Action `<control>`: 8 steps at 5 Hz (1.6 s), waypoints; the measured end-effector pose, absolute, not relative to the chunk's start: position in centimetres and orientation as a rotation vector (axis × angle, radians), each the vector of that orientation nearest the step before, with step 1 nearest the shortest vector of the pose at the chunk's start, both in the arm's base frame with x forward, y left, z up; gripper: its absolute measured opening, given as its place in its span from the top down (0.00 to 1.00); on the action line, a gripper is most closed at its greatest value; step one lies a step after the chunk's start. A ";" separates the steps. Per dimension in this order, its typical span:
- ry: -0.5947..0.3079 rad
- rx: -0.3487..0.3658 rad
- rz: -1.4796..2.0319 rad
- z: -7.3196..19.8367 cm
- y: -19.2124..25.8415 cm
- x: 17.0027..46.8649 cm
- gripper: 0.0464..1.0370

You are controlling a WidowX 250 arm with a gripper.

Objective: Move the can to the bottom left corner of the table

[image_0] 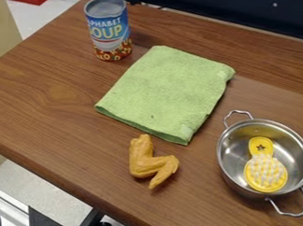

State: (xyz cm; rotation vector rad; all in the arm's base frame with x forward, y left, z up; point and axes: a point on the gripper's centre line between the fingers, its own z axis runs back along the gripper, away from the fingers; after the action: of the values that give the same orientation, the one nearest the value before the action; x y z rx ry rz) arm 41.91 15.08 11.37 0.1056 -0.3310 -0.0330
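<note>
The soup can (109,30), with a blue upper label and a red lower band, stands upright near the back left of the brown wooden table (53,97). Its silver top faces up. Just right of the can and nearer the front, a folded green cloth lies flat, with a narrow strip of wood between them.
Besides the green cloth (169,91), an orange toy chicken wing (149,161) lies near the front edge. A metal pot (227,166) at the right holds a yellow brush (265,169). Black hardware (95,224) stands off the table at the bottom left.
</note>
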 end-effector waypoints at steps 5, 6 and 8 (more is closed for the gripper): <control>-0.121 0.098 0.042 10.1 13.7 34.7 0.04; -0.088 0.088 -0.006 10.2 13.7 33.4 0.04; -0.066 0.091 -0.092 10.1 14.2 31.0 0.04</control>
State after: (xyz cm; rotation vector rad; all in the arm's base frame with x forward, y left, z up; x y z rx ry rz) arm 31.01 14.21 10.08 0.0913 -0.0656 -0.0917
